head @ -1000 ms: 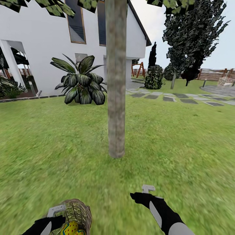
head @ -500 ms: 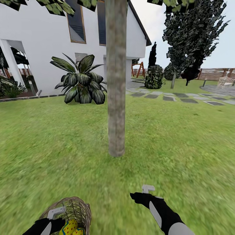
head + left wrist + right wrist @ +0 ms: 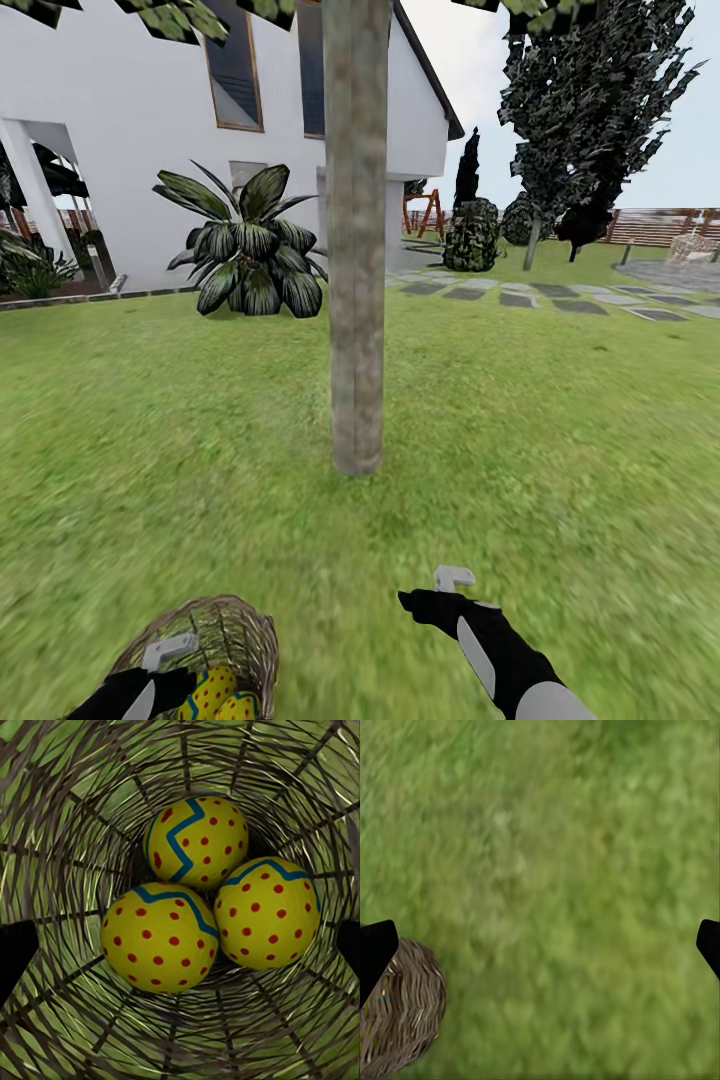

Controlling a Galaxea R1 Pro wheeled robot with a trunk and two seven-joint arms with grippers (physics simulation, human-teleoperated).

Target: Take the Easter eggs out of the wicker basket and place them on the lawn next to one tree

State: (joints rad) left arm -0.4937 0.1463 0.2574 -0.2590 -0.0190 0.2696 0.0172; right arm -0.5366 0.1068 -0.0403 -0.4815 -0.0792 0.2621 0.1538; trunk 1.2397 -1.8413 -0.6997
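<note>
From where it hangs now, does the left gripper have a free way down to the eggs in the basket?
Probably yes: the left gripper is open over the wicker basket, and all three Easter eggs lie uncovered.

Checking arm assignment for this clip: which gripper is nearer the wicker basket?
Left. The left gripper is at the wicker basket, looking down on the three eggs inside. The right gripper hangs over bare lawn beside it.

both forearms are glossy black with a pale grey panel along the top. the right gripper (image 3: pixel 455 578) ends in a small light-grey angular bracket; the left gripper (image 3: pixel 170 651) carries the same grey piece. in the wrist views the fingertips (image 3: pixel 375 949) show as plain black wedges.
</note>
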